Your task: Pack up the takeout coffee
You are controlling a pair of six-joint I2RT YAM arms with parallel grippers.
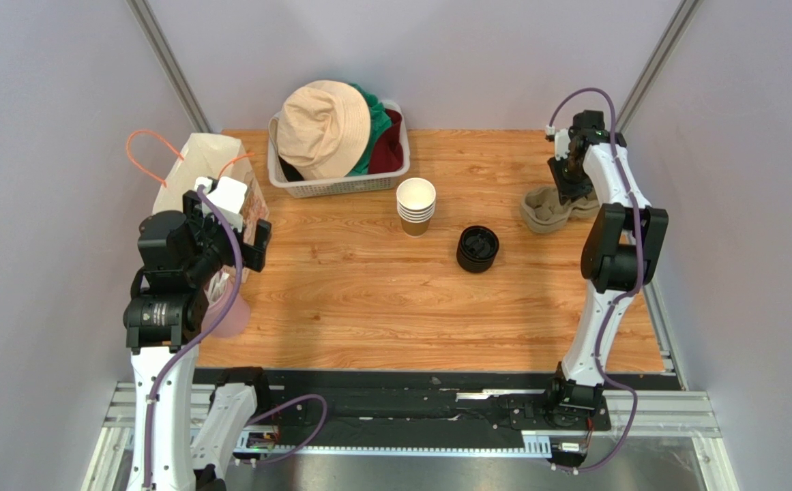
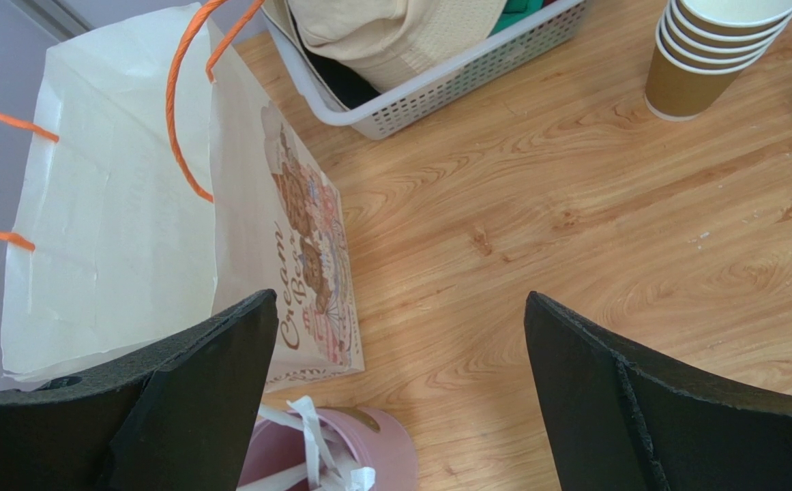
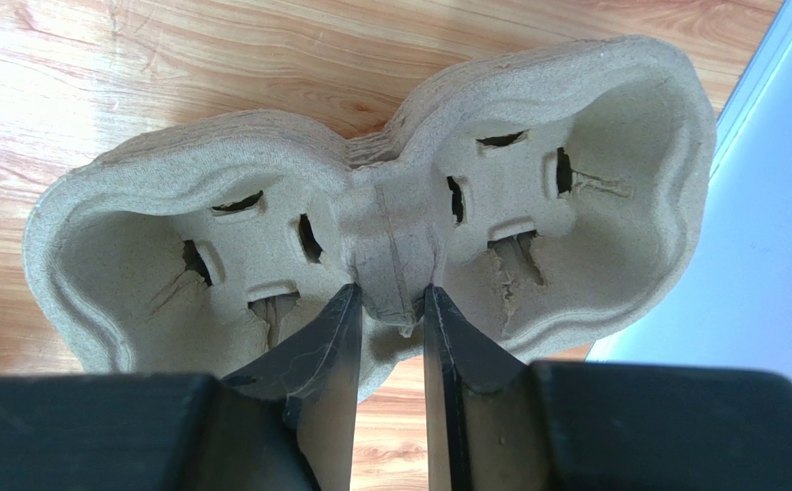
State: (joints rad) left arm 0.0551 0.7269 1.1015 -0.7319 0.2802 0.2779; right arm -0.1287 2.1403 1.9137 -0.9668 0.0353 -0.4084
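- The right pincer [image 3: 390,299] is clamped on the centre ridge of the pulp cup carrier [image 3: 584,174], the one part narrow enough to pinch.
- The left pincer [image 2: 400,307] hangs wide open beside the paper bag [image 2: 113,205], holding nothing, probably ready to steady it.
- The kraft cups [image 1: 415,208] stand stacked mid-worktop [image 1: 369,297], with the black lids [image 1: 477,249] just beside them. Neither is in the carrier yet.

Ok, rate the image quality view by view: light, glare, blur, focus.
Top external: soft, even light, only faint shadows, sharp throughout, no glare on the wood table. Left wrist: paper bag and wood grain crisp, the near left fingers slightly soft. Right wrist: pulp cup carrier in focus, the frame's bottom edge blurred, a pale washed-out area at the right.
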